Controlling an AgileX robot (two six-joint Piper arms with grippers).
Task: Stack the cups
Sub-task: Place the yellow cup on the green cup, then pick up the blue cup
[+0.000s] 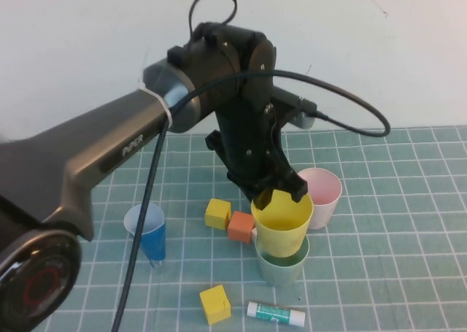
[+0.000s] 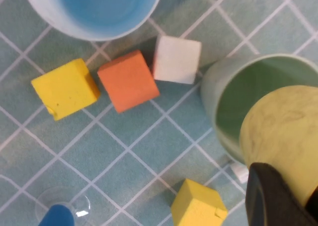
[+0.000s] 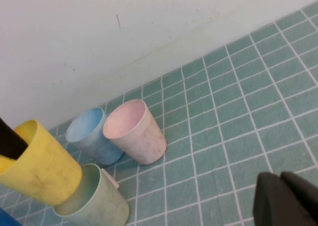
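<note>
My left gripper [image 1: 279,193] is shut on the rim of the yellow cup [image 1: 282,224] and holds it tilted, its base at the mouth of the pale green cup [image 1: 283,265], which stands on the mat. The pink cup [image 1: 322,193] stands just behind them to the right. The light blue cup [image 3: 92,134] is hidden behind the arm in the high view; it stands beside the pink cup [image 3: 136,131]. In the left wrist view the yellow cup [image 2: 285,131] hangs over the green cup [image 2: 231,94]. My right gripper [image 3: 287,200] is shut and empty over bare mat.
A blue stemmed cup with a clear foot stands at the left. Yellow blocks [image 1: 217,214] [image 1: 215,303], an orange block [image 1: 241,226] and a white block [image 2: 177,58] lie near the cups. A glue stick [image 1: 276,314] lies at the front.
</note>
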